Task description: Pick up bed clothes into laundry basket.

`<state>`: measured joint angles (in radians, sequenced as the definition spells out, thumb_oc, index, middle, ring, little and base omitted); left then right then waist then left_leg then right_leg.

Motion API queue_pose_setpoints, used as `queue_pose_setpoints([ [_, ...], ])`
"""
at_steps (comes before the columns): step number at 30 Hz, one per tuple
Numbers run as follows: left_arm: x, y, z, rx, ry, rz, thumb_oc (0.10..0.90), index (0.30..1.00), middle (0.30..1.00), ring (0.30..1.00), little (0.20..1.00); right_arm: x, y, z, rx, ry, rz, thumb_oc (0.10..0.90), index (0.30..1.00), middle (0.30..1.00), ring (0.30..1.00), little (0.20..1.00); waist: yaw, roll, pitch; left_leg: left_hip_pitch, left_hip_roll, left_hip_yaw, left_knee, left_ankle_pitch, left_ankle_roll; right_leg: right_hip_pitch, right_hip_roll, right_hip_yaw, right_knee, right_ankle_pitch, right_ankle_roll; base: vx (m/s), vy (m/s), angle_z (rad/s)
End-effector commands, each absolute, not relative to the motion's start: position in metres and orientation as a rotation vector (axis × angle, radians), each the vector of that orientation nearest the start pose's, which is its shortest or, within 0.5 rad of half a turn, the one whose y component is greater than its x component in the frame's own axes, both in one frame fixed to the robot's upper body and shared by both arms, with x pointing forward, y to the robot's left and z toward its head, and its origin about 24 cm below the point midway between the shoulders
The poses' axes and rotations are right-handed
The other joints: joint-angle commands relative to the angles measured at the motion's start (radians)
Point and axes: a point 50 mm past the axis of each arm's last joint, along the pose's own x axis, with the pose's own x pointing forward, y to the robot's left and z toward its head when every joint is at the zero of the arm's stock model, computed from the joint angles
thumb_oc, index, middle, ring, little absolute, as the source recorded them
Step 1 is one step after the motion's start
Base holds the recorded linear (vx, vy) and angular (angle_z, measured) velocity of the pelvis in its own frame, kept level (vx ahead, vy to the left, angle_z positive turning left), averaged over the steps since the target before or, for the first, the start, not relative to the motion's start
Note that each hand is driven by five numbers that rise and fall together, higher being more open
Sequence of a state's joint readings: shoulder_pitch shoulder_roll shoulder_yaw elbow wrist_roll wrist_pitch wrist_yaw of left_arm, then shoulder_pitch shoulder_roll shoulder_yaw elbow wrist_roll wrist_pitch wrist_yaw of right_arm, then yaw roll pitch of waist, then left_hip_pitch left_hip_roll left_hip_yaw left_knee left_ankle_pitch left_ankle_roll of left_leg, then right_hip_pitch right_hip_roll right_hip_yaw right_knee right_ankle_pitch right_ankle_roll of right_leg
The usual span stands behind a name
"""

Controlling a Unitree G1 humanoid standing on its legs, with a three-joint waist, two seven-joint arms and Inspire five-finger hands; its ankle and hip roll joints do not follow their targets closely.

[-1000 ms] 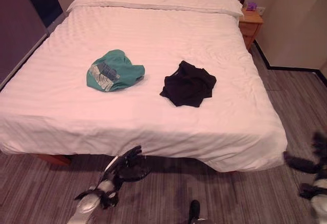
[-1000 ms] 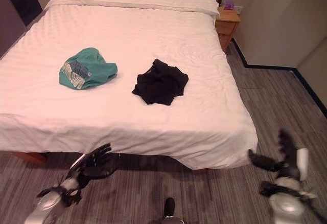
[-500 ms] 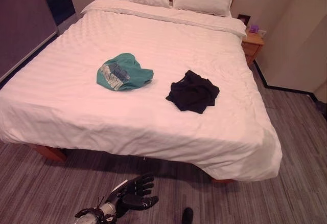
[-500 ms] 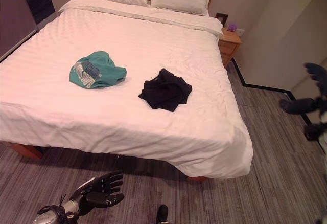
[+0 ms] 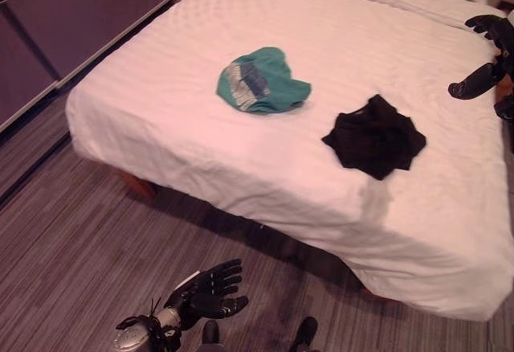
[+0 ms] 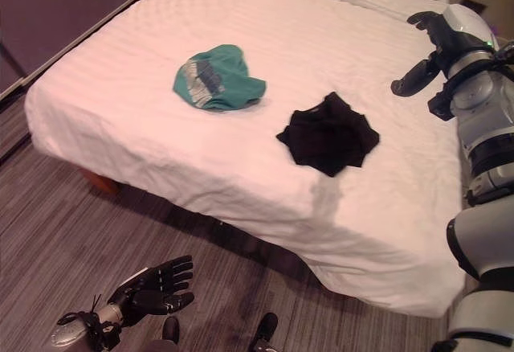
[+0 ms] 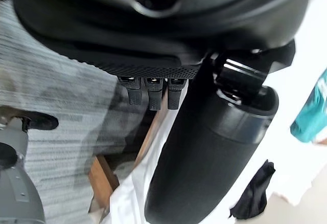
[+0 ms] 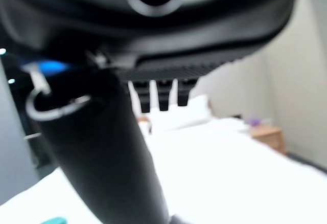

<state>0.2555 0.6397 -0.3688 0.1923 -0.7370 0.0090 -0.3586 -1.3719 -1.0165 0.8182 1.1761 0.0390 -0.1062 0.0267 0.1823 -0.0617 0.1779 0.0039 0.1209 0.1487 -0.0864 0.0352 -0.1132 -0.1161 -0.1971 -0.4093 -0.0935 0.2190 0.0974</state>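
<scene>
two garments lie on the bed (image 5: pixel 161 103): a teal shirt (image 5: pixel 259 81) toward the robot's left and a black garment (image 5: pixel 374 134) toward its right. they sit near each other but apart, both on the white cover, with the black one closer to the near edge. neither one is touched by a hand.

left hand (image 5: pixel 206 291): low, over the striped floor (image 5: pixel 72 231) in front of the bed, fingers spread and relaxed, holding nothing. its wrist view shows straight fingers (image 7: pixel 148 92) with the bed edge and both garments past them.

right hand (image 6: pixel 434 53): raised above the right side of the bed, beyond the black garment and well apart from it. fingers are loosely extended and empty. its wrist view shows straight fingers (image 8: pixel 159 94), with pillows (image 8: pixel 180 115) and a bedside table (image 8: pixel 266 134) in the distance.

progress, as a judgement: the task appears to be at its start. no garment is lifted, and no laundry basket can be located in these views, so the drop-off point cannot be confirmed.

remaining steps: bring a hand down onto one garment, close the fingers round the cloth, lift, carry to the basket, release, then repeat for the second garment. the right hand is the nearer one to the black garment.
</scene>
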Motion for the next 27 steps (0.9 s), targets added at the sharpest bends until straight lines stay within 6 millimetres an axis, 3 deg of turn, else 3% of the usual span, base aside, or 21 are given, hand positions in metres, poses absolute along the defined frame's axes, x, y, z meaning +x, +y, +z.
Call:
queue_pose_setpoints([
  [1, 0.179, 0.198, -0.011, -0.218, 0.408, -0.545, 0.800, 0.900, 0.900, 0.900, 0.900, 0.343, -0.356, 0.382, -1.235, -0.139, -0.600, 0.800, 0.900, 0.900, 0.900, 0.900, -0.005, -0.001, 0.016, -0.054, -0.044, -0.012, -0.001, 0.053, 0.016, 0.105, 0.010, 0.004, 0.012, -0.085, 0.086, 0.02, -0.038, 0.16],
  [5, 0.177, 0.196, -0.014, -0.247, 0.411, -0.511, 0.800, 0.900, 0.900, 0.900, 0.900, 0.340, -0.363, 0.384, -1.110, -0.141, -0.632, 0.800, 0.900, 0.900, 0.900, 0.900, 0.006, 0.021, 0.023, -0.072, -0.043, -0.031, -0.001, 0.063, 0.010, 0.097, 0.009, -0.016, 0.012, -0.092, 0.082, 0.02, -0.047, 0.20],
  [17, 0.180, 0.186, -0.014, -0.255, 0.392, -0.506, 0.800, 0.900, 0.900, 0.900, 0.900, 0.344, -0.360, 0.382, -1.114, -0.082, -0.639, 0.800, 0.900, 0.900, 0.900, 0.900, 0.010, 0.065, 0.049, -0.109, -0.040, -0.039, -0.001, 0.080, 0.003, 0.062, 0.014, -0.020, 0.011, -0.102, 0.074, 0.01, -0.021, 0.02],
  [22, 0.182, 0.178, -0.010, -0.278, 0.370, -0.524, 0.800, 0.900, 0.900, 0.900, 0.900, 0.341, -0.366, 0.379, -1.076, -0.076, -0.656, 0.800, 0.900, 0.900, 0.900, 0.900, 0.025, 0.095, 0.068, -0.144, -0.046, -0.051, -0.001, 0.090, 0.001, 0.031, 0.009, -0.028, 0.011, -0.102, 0.072, -0.01, -0.012, 0.03],
  [25, 0.184, 0.171, -0.007, -0.284, 0.351, -0.543, 0.800, 0.900, 0.900, 0.900, 0.900, 0.338, -0.378, 0.365, -0.989, -0.048, -0.675, 0.800, 0.900, 0.900, 0.900, 0.900, 0.040, 0.136, 0.098, -0.183, -0.052, -0.062, -0.001, 0.100, 0.001, -0.011, 0.002, -0.027, 0.017, -0.102, 0.066, -0.03, -0.010, 0.08],
  [27, 0.185, 0.170, -0.005, -0.283, 0.344, -0.546, 0.800, 0.900, 0.900, 0.900, 0.900, 0.339, -0.380, 0.358, -0.973, -0.037, -0.672, 0.800, 0.900, 0.900, 0.900, 0.900, 0.044, 0.143, 0.105, -0.188, -0.052, -0.061, -0.001, 0.101, 0.001, -0.017, 0.002, -0.026, 0.017, -0.104, 0.065, 0.00, -0.006, 0.11],
])
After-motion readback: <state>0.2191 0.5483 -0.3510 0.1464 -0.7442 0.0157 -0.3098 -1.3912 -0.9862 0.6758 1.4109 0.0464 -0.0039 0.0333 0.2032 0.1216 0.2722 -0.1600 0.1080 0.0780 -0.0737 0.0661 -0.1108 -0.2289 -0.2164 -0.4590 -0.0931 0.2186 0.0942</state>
